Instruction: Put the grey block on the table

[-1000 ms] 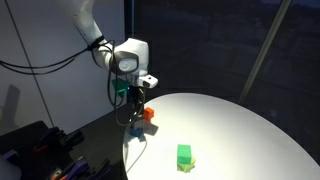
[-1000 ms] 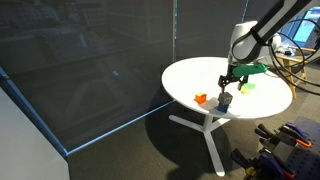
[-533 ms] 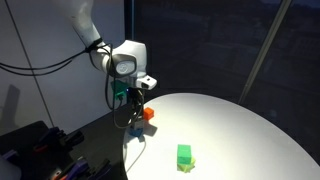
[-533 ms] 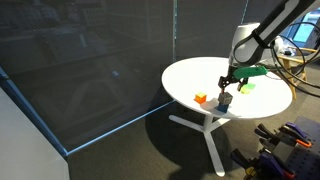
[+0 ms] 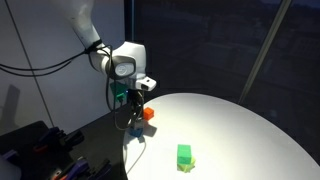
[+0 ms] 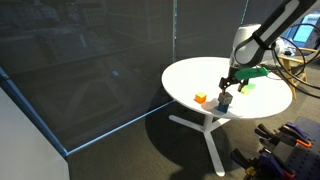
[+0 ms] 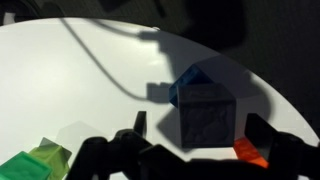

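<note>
The grey block (image 7: pixel 205 116) is a small dark cube sitting on top of the blue cube (image 7: pixel 188 78) near the table's edge. My gripper (image 7: pixel 200 127) is open, with the fingers still above the grey block. In an exterior view the gripper (image 5: pixel 134 110) hangs over the edge of the round white table (image 5: pixel 235 125). It also shows there in an exterior view (image 6: pixel 227 90), just above the dark stack (image 6: pixel 225 102) on the table (image 6: pixel 195 75).
An orange block (image 7: pixel 250 153) lies right beside the stack and shows in both exterior views (image 5: pixel 148 113) (image 6: pixel 200 98). A green block (image 5: pixel 184 155) (image 6: pixel 247 85) (image 7: pixel 35 160) stands farther in. The table edge and a dark glass wall are close by.
The arm has shifted only very slightly. The blocks have not moved and the gripper stays open.
</note>
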You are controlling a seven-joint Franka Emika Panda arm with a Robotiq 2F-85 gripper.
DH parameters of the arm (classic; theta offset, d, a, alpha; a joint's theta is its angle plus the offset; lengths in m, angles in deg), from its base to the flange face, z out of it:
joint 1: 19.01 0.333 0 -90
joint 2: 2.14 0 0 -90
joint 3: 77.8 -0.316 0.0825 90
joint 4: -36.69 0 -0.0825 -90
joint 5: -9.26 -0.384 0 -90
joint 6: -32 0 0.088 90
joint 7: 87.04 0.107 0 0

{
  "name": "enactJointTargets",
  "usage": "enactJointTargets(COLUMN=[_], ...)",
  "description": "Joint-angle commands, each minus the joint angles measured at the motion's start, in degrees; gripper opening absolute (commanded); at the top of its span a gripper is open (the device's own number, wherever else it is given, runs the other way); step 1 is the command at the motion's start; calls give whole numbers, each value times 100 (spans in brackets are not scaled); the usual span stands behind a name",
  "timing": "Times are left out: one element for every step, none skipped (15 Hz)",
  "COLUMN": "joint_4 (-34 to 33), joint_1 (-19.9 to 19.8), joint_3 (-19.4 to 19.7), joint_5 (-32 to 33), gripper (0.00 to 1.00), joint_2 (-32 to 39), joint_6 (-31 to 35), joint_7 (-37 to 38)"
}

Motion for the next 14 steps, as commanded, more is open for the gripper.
enactJointTargets(joint_4=[-45, -50, -53, -60, -76, -83, -92, -100, -111, -126, -142, -160, -171, -180], joint_1=[-12, 1, 16, 31, 59, 71, 82, 93, 107, 121, 136, 152, 159, 173], joint_3=[53, 65, 73, 81, 95, 96, 94, 92, 90, 90, 94, 96, 90, 92], joint_5=[-72, -53, -35, -16, 17, 21, 19, 15, 17, 20, 24, 26, 16, 20], gripper=[100, 100, 100, 100, 100, 100, 100, 100, 100, 100, 100, 100, 100, 100], joint_2=[26, 47, 67, 88, 121, 141, 158, 169, 181, 194, 207, 212, 208, 205], joint_6=[-5, 2, 4, 1, -11, -14, -23, -32, -39, -49, -58, -72, -82, -86], joint_7=[-225, -207, -187, -162, -113, -103, -96, -90, -84, -75, -63, -52, -58, -52])
